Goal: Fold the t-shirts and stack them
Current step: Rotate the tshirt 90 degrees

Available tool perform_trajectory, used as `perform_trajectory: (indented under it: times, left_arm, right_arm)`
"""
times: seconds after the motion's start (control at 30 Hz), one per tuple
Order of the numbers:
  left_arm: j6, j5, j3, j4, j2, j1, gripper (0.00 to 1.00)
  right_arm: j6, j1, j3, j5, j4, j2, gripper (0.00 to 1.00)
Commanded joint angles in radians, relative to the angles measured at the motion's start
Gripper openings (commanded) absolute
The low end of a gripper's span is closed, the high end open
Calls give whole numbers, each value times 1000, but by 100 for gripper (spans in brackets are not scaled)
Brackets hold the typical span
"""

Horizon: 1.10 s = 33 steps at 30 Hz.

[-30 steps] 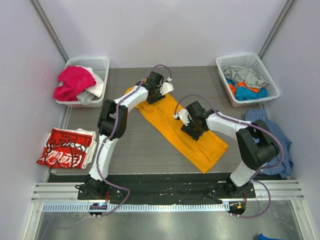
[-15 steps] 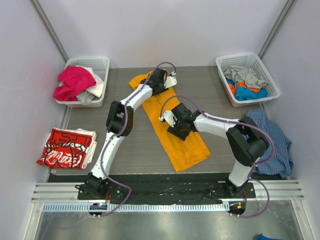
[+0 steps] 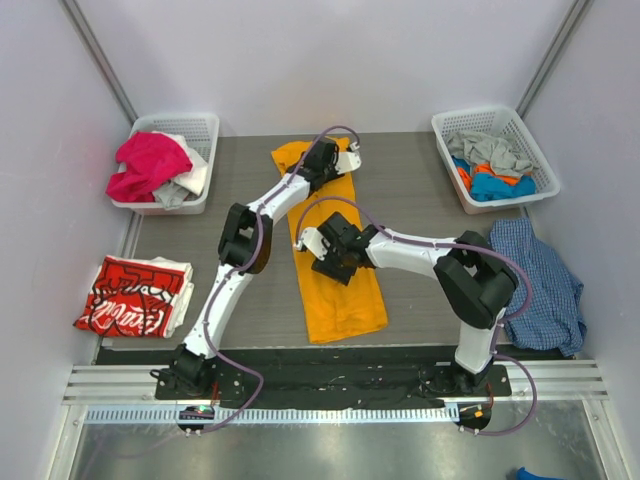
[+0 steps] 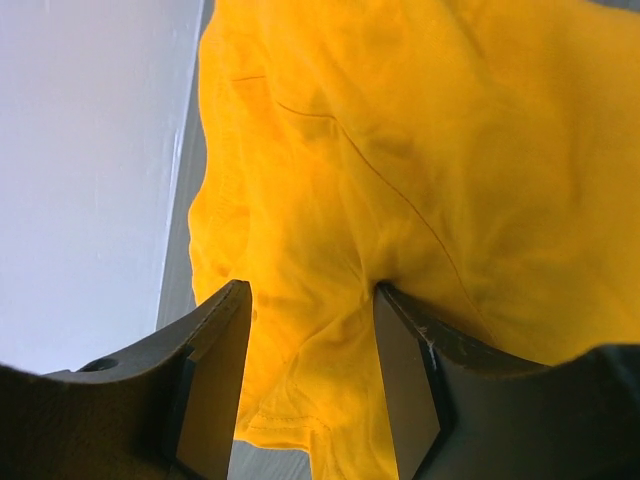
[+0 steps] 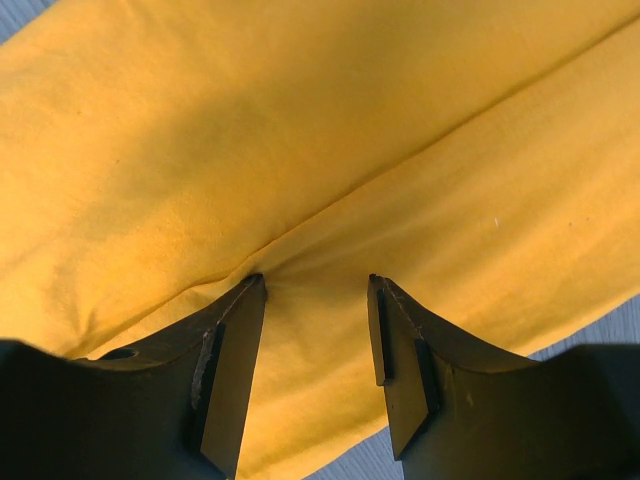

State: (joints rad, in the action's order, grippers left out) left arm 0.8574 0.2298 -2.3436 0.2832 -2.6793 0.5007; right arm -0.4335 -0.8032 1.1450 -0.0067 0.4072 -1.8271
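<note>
Swinging the orange tee (image 3: 335, 285) from diagonal to nearly straight; left pincer (image 4: 310, 330) and right pincer (image 5: 312, 300) each press on it with open fingers, ready for folding.

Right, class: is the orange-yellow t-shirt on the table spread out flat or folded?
Folded. The orange-yellow t-shirt lies as a long narrow strip with no sleeves sticking out, and the right wrist view shows a layered edge.

White script lettering covers the red tee (image 3: 131, 296) at the frame's left edge, too small to read.
</note>
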Motion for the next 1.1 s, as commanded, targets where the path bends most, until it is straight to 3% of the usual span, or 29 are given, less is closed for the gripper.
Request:
perform_trajectory:
  times: [0.0, 0.4, 1.07]
  left_arm:
    - [8, -66, -31, -67, -66, 7, 58]
    - [94, -90, -163, -208, -180, 12, 72]
    - [223, -87, -218, -440, -298, -24, 83]
  right_arm:
    - [32, -47, -8, -68, 55, -75, 55]
    - [3, -56, 96, -18, 39, -164, 54]
    - [-30, 65, 191, 67, 25, -273, 54]
